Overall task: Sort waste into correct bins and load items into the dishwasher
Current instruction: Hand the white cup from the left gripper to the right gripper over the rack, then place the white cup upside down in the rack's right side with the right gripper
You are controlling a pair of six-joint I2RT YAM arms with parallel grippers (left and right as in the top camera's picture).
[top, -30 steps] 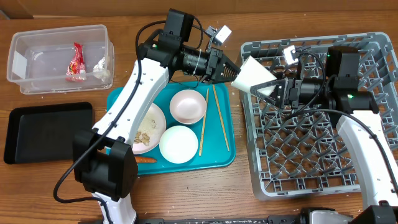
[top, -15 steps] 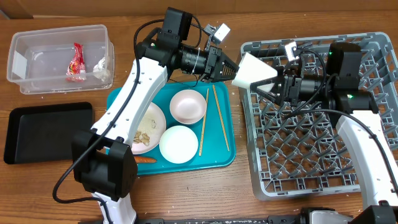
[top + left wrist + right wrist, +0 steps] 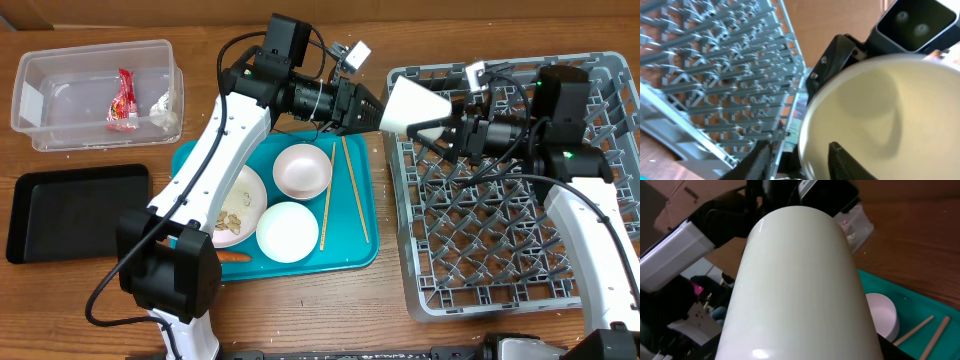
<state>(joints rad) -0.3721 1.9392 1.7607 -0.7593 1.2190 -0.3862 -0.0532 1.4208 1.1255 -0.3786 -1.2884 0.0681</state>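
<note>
The right gripper (image 3: 447, 127) pinches the white cup (image 3: 408, 104) over the rack (image 3: 520, 235), at its eleven o'clock corner. The left gripper (image 3: 372, 108), jaws parted, straddles the rim.

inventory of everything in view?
tub: 1, clear, far left
wrapper: 1, red, in tub
tissue: 1, white, in tub
black tray: 1, black, left
serving tray: 1, teal, centre
plate: 1, white, serving tray
scraps: some, beige, on plate
bowls: 2, white, serving tray
chopsticks: 2, wood, serving tray
carrot: 1, orange, serving tray edge
rack: 1, grey, right
cup: 1, white, between grippers
left gripper: 1, black, open at cup
right gripper: 1, black, shut on cup
</note>
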